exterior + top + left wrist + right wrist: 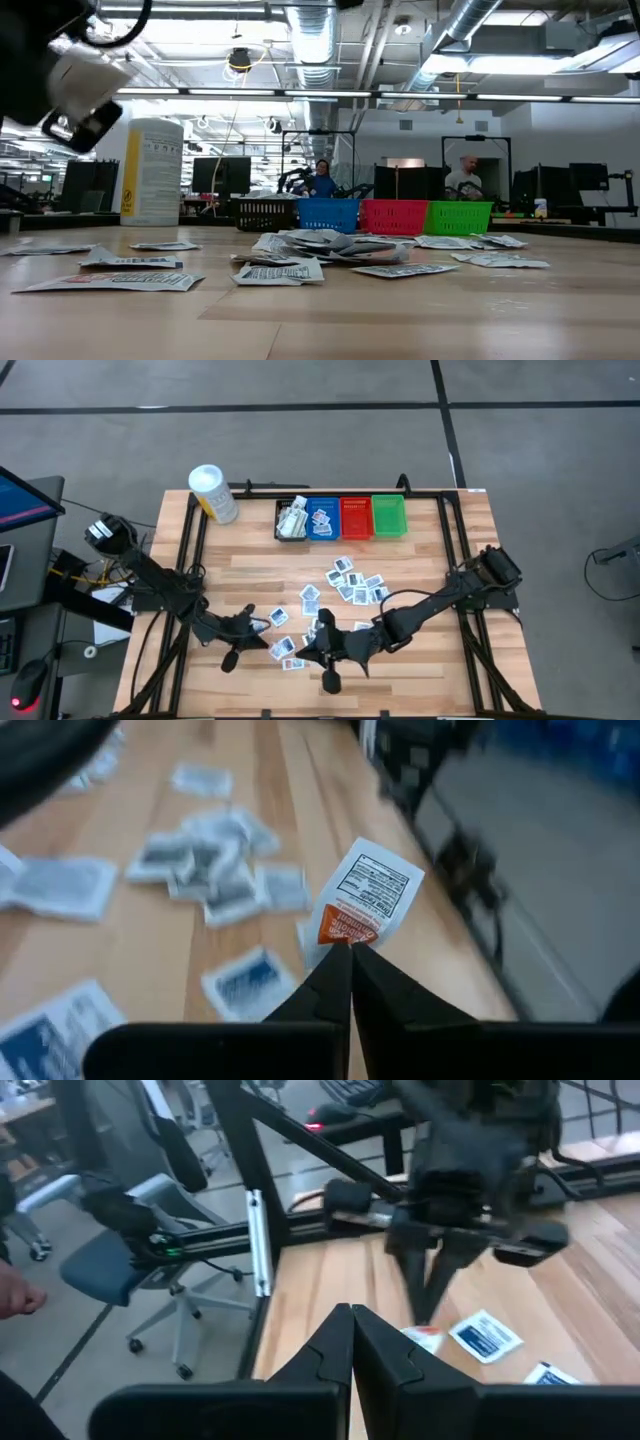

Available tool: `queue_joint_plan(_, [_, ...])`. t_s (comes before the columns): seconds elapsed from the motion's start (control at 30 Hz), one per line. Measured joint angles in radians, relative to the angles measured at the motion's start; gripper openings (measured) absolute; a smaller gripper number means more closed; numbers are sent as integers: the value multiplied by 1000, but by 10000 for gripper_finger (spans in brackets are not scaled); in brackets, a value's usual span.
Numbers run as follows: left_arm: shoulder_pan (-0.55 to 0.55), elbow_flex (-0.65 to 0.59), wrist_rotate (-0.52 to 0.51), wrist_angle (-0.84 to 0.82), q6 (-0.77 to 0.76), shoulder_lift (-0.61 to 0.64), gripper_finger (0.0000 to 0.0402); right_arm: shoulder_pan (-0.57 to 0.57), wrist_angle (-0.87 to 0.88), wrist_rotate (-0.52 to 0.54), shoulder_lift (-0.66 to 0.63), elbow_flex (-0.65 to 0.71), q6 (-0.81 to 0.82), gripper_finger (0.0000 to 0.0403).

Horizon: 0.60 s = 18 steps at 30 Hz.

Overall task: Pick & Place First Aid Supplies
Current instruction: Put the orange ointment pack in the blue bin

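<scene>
At about 7 o'clock on the table (420, 660), the left gripper (350, 952) is clenched on one packet (363, 900), a white one with an orange-red band, pinched by its lower corner and lifted clear of the wood. In the high view this gripper (262, 622) sits at the left edge of the scattered packets (352, 585), which spread from the table's centre toward 6 o'clock. The right wrist view shows the same grip from the opposite side: the left gripper (432, 1302) points down with the packet's (422, 1338) orange corner under its tips, and a blue-marked packet (485, 1334) lies flat just beside it.

The right gripper (351, 1312) is clenched with nothing between its fingers; in the high view it (310, 650) hangs near 6 o'clock, close to the left one, over the nearest packets.

At 12 o'clock four bins stand in a row, touching: black (291, 520), blue (321, 518), red (355, 517), green (388, 516). The black and blue ones hold packets. A white tub (214, 494) with a yellow label stands at about 10 o'clock, well apart from the bins.

In the low view two people (322, 178) show in the room behind the bins
</scene>
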<state>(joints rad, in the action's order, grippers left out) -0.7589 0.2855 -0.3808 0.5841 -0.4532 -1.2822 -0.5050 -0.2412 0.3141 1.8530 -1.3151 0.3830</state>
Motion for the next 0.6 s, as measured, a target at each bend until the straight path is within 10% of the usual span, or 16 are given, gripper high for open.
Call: queue_joint_plan(0.6, [22, 198, -229, 37, -12, -36, 7, -126, 292, 1, -257, 0, 42, 1])
